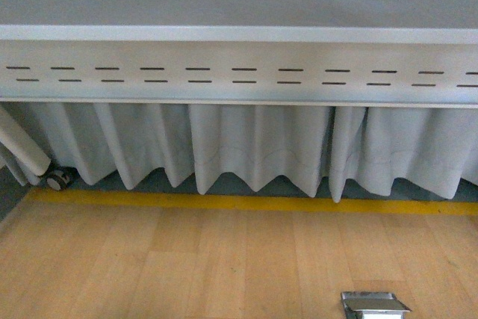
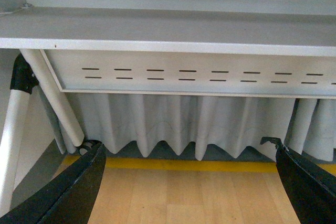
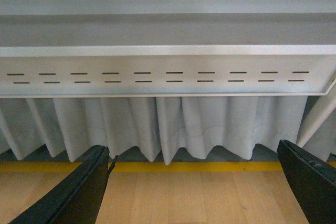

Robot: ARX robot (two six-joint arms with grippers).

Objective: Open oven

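The oven is out of view in all three views. My left gripper (image 2: pixel 189 182) is open and empty, its black fingers (image 2: pixel 73 187) spread wide over the wooden floor. My right gripper (image 3: pixel 194 187) is open and empty too, its black fingers (image 3: pixel 79 192) wide apart above the floor. Neither arm shows in the front view.
A grey table (image 1: pixel 239 57) with a slotted apron spans the view ahead, also in the left wrist view (image 2: pixel 178 30) and right wrist view (image 3: pixel 168 51). A grey curtain (image 1: pixel 254 147) hangs behind. A yellow floor line (image 1: pixel 239 202), a table leg with caster (image 1: pixel 56 178), a metal floor box (image 1: pixel 373 305).
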